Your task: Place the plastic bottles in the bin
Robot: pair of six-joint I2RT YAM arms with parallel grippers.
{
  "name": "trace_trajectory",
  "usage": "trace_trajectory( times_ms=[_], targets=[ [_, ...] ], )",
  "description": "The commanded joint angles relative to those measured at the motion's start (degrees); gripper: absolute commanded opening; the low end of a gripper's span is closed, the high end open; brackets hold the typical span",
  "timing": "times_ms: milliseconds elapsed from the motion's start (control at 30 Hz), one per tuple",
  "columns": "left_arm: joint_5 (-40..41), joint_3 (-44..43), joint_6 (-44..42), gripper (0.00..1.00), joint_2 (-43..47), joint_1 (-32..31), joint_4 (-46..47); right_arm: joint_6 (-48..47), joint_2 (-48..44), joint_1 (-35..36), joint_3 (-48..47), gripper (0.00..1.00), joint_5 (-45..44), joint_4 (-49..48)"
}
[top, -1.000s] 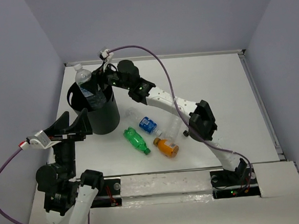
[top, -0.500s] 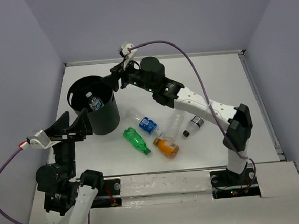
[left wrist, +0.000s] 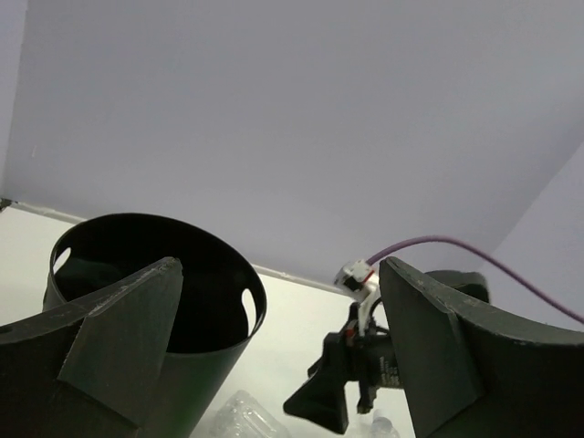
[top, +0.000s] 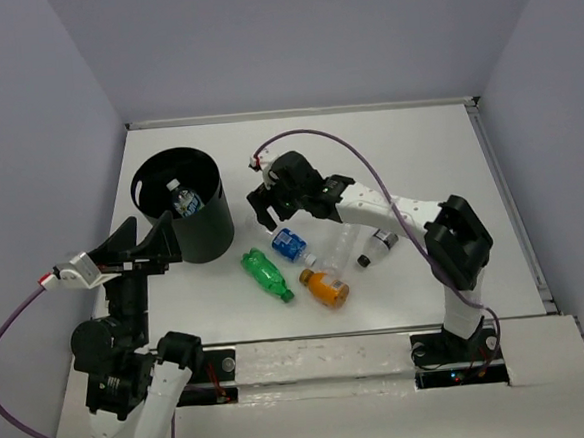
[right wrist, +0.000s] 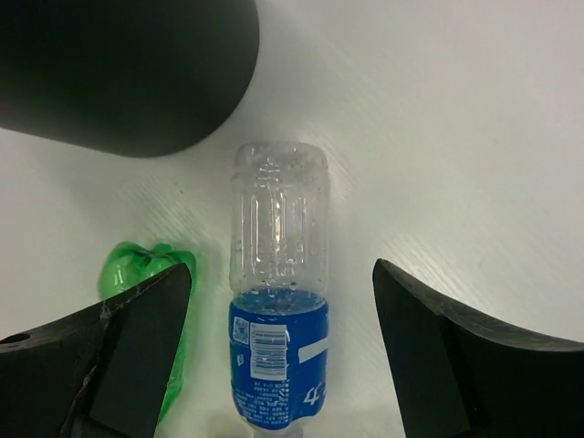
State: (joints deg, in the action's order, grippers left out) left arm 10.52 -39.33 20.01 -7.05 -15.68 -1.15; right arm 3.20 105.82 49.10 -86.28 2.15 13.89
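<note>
The black bin (top: 219, 216) stands at the left with one clear bottle (top: 182, 198) inside it. Several plastic bottles lie to its right: blue-label (top: 288, 242), green (top: 266, 274), orange (top: 325, 288), clear (top: 340, 243) and dark-label (top: 380, 242). My right gripper (top: 272, 218) hovers open just above the blue-label bottle. In the right wrist view that bottle (right wrist: 277, 301) lies lengthwise between the spread fingers of the right gripper (right wrist: 281, 274), untouched, with the green bottle (right wrist: 137, 274) at its left. My left gripper (top: 145, 235) stands open and empty at the bin's near-left side.
In the left wrist view the open left gripper (left wrist: 280, 265) looks past the bin's rim (left wrist: 253, 301) toward the right gripper (left wrist: 351, 388), and a clear bottle (left wrist: 242, 418) shows low down. The bin's wall (right wrist: 128, 73) fills the right wrist view's upper left. The white table's raised back edge (top: 305, 112) is far off.
The right arm swung back from above the bin, where its clear bottle dropped in, and came down over the blue-label bottle with its jaws opened wider. The left arm stayed still.
</note>
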Motion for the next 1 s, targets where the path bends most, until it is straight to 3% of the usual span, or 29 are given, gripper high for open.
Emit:
trace_trajectory(
  times_ms=[0,500,900,967],
  targets=[
    [-0.77,0.13,-0.41,0.99,-1.30,-0.14,2.38,-2.59,5.77,-1.38,-7.04,0.85,3.64,4.47],
    [-3.32,0.13,-0.59,0.99,-2.97,-0.14,2.55,-4.87,19.77,-1.90,-17.69,0.86,6.55,9.66],
    [-3.23,0.04,-0.59,0.99,-2.88,-0.14,2.47,-4.61,24.34,-4.80,-22.35,0.79,5.76,10.63],
    [-3.32,0.04,-0.59,0.99,-2.88,-0.14,2.55,-4.61,25.13,-4.80,-23.05,0.73,4.62,10.63]
  ],
)
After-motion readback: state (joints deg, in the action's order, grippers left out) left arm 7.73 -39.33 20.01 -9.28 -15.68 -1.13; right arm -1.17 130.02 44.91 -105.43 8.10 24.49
